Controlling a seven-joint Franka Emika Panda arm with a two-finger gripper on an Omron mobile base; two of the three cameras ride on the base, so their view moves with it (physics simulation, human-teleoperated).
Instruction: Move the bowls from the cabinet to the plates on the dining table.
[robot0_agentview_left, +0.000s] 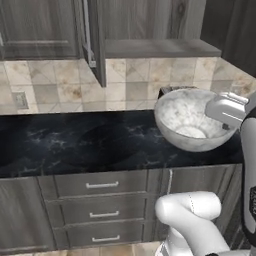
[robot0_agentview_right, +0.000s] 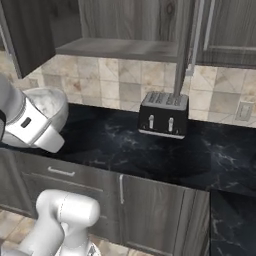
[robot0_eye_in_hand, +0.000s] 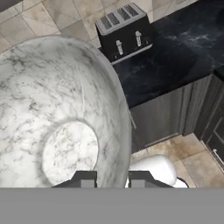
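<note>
One marbled bowl (robot0_agentview_left: 192, 120) is out of the open cabinet (robot0_agentview_left: 160, 47), its rim pinched in the end effector (robot0_eye_in_hand: 111, 179), held above the black surface (robot0_agentview_left: 75, 142) near a toaster (robot0_agentview_right: 163, 114). Carrying it to a plate seems to remain.

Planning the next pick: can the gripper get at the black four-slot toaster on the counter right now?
Probably not: the gripper is shut on the rim of the marbled whitish-grey bowl, which it would first have to put down. The black toaster itself stands unobstructed on the black counter.
</note>
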